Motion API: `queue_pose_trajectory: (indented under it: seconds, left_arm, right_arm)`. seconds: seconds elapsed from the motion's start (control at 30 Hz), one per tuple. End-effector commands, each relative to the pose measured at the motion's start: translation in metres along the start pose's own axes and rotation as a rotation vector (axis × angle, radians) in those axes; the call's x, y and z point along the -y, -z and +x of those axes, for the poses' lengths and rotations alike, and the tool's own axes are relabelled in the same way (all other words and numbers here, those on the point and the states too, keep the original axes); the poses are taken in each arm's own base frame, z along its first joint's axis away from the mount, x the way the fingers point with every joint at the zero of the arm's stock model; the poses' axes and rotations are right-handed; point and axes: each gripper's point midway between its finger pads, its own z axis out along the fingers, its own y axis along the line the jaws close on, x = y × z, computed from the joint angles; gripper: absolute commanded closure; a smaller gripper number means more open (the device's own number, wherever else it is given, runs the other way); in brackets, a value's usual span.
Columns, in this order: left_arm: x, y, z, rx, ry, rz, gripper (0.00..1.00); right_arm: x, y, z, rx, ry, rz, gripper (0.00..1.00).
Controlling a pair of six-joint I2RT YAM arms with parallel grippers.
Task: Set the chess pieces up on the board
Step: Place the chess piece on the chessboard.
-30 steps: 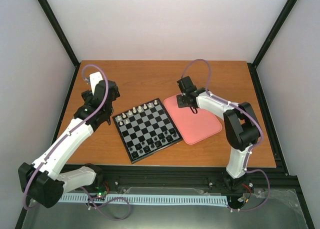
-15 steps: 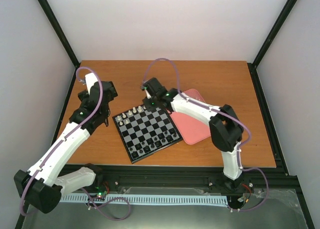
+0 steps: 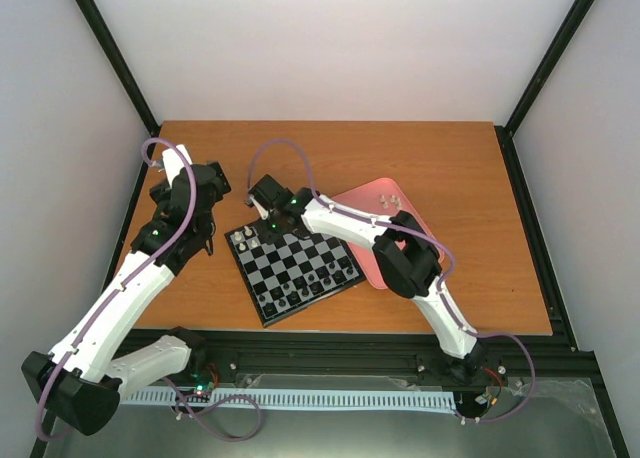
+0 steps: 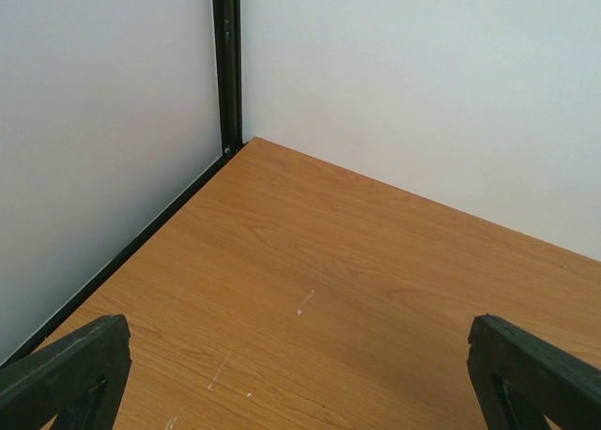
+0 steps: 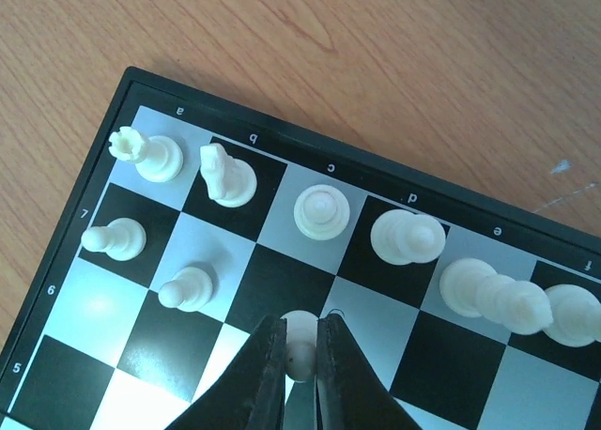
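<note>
Pawn held in the right hand over the board's far rows, at the file marked c.

In the right wrist view we see the right hand (image 5: pixel 300 329) closed on a white pawn (image 5: pixel 300 352) at bottom centre of the frame. The pawn's long axis is upright, so we look down on its round head. It sits above the board (image 5: pixel 272 139), directly below the bishop (image 5: pixel 321 211) and right of two standing pawns (image 5: pixel 188 286), so the open square lies straight beneath. The right arm is the nearer one. The left hand (image 4: pixel 300 378) shows only two fingertips at the lower corners of its own view, spread wide over bare worktop (image 4: pixel 310 261) and holding nothing. The fingers hide whether the pawn's base touches the square. The board's lower rows are cut off. Pale pieces on the pink tray (image 3: pixel 365 196) are too small to name.
</note>
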Motion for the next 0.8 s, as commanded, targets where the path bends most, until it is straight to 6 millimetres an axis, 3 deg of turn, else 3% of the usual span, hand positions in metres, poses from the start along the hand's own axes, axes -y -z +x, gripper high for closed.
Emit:
queue_pose_trajectory:
  seconds: [0.0, 0.33, 0.77]
  left_arm:
    - [-0.006, 0.003, -0.010, 0.023, 0.029, -0.017, 0.00]
    - [-0.007, 0.003, -0.009, 0.025, 0.028, -0.025, 0.00]
    - [-0.007, 0.002, -0.008, 0.022, 0.024, -0.026, 0.00]
  right_arm:
    - [-0.009, -0.005, -0.001, -0.020, 0.019, -0.026, 0.91]
    - [-0.016, -0.021, 0.006, -0.056, 0.035, -0.041, 0.91]
    - [-0.019, -0.028, 0.008, -0.068, 0.040, -0.048, 0.90]
